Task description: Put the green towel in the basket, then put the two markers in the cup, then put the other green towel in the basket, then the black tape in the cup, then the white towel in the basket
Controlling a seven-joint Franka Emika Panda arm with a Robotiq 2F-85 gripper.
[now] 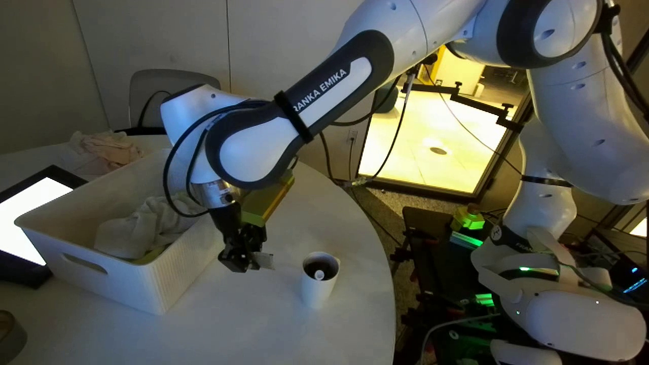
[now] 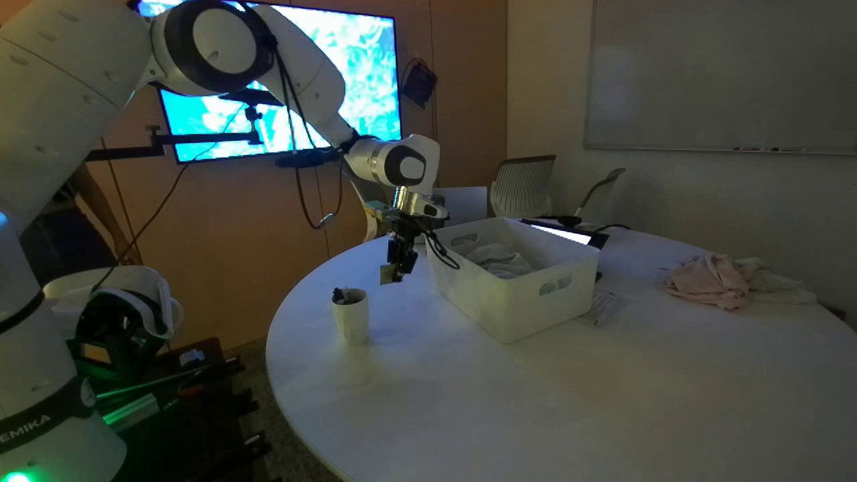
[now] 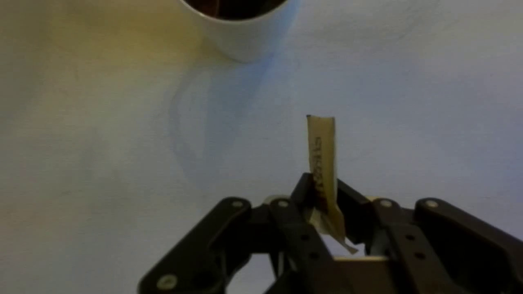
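Note:
My gripper [image 3: 325,196] is shut on a small flat yellowish packet [image 3: 322,151] with printed letters, which sticks out past the fingertips. In both exterior views the gripper [image 1: 256,258] hangs above the table between the basket [image 1: 116,284] and the white cup [image 1: 317,294]. The cup stands upright, apart from the packet. Inside it are dark contents [image 2: 343,296] and a white round end [image 1: 319,275]; I cannot tell markers from black tape there. Crumpled in the basket lies the white towel [image 1: 147,228], over a pale yellow-green cloth edge [image 1: 152,253]. Any other green towel is hidden.
A lit screen [image 1: 30,218] lies behind the basket. Pinkish cloth [image 2: 710,281] is heaped farther along the round table [image 2: 602,402]. A dark rounded object [image 1: 12,337] is cut off by the picture's edge. Printed paper [image 2: 602,308] lies beside the basket.

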